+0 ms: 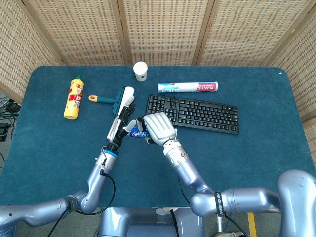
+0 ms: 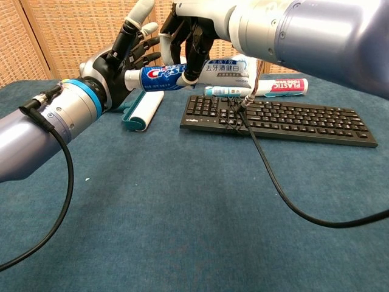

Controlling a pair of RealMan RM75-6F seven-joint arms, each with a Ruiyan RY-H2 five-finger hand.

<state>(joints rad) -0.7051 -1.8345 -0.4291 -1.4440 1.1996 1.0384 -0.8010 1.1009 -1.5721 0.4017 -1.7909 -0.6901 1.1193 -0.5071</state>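
Note:
A blue and white Crest toothpaste tube [image 2: 163, 74] hangs level above the table, left of the keyboard. My right hand [image 2: 193, 23] grips its middle from above, fingers curled around it; from the head view the right hand [image 1: 158, 127] covers most of the tube [image 1: 134, 133]. My left hand [image 2: 126, 53] is at the tube's cap end with its fingers spread apart, palm facing the cap. Whether the palm touches the cap I cannot tell. From overhead the left hand [image 1: 121, 123] lies just left of the right one.
A black keyboard [image 1: 197, 112] lies right of the hands with a cable over it. A teal and white lint roller [image 1: 121, 96] lies behind the left hand. A yellow bottle [image 1: 74, 97], a paper cup [image 1: 140, 71] and a food-wrap box [image 1: 187, 87] sit further back on the blue table [image 1: 256, 148].

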